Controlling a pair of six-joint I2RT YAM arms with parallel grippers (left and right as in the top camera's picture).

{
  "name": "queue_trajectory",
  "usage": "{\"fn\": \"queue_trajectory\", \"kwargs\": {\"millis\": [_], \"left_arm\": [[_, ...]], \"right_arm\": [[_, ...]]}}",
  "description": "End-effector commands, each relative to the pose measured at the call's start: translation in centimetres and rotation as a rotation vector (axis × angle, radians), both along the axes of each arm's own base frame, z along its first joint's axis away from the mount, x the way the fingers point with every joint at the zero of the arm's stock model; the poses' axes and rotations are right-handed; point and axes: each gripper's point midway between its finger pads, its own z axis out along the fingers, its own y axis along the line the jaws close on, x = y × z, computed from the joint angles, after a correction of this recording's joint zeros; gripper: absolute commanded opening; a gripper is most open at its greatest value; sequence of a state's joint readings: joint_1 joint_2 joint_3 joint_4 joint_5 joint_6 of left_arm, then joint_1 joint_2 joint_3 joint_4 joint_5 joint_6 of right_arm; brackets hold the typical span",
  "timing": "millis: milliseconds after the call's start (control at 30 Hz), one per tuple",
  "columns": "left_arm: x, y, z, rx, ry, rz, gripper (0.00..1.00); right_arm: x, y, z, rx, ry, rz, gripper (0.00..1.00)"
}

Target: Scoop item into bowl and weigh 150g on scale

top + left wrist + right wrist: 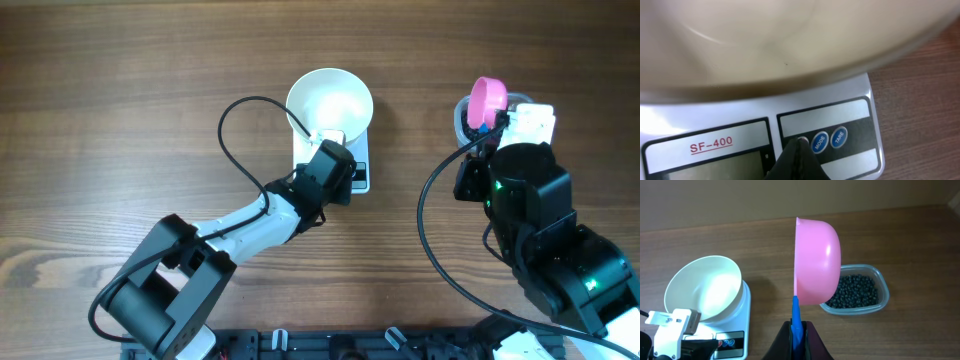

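**A:** Two arms, two jobs. What was the left one up to?

**B:** The left gripper had its jaws clenched on nothing. Its closed tip sat on the leftmost round button of the scale, just beside the MODE button and the TARE button. I took that as switching on or zeroing.

**A:** With the bowl already aboard?

**B:** Yes. The white bowl rested on the scale's platform, empty. That order suited the job, since zeroing under the bowl means only the beads count.

**A:** So what made a good press?

**B:** A short, light push straight down on that one button. Straying onto MODE risked changing the units. The arm also needed to stay off the platform and the bowl, then lift clear before anyone trusted a number. The display showed too little to read.

**A:** And the right side?

**B:** The right gripper was clamped on the blue handle of the pink scoop. The cup was turned on its side and held up near the clear tub. The black beads all lay in that tub, with none in the bowl.

**A:** Then scooping should wait?

**B:** I'd say so, until the scale was settled.
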State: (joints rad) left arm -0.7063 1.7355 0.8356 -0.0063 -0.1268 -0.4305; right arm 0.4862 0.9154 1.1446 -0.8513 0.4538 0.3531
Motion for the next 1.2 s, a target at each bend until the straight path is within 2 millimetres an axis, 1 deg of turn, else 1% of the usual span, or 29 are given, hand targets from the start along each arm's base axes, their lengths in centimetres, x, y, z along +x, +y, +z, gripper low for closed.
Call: {"fn": "queue_trajectory", "kwargs": {"millis": [0,700,933,1167], "left_arm": [[-0.3,0.0,-0.7,0.014,0.011,-0.037,0.04],[-0.3,0.0,-1.4,0.021,0.020,-0.036,0.04],[0.0,0.6,-1.8,0.005,0.047,-0.028,0.04],[-0.1,0.6,-1.9,0.004,0.051,-0.039,0.04]], "right_arm": [[0.1,-0.4,1.0,-0.005,-0.027,-0.016,0.04],[0.1,-0.4,1.0,-0.005,-0.027,-0.015,0.04],[0.1,-0.4,1.0,-0.005,-0.028,-0.016,0.04],[0.1,-0.4,1.0,-0.005,-0.028,-0.016,0.04]]}}
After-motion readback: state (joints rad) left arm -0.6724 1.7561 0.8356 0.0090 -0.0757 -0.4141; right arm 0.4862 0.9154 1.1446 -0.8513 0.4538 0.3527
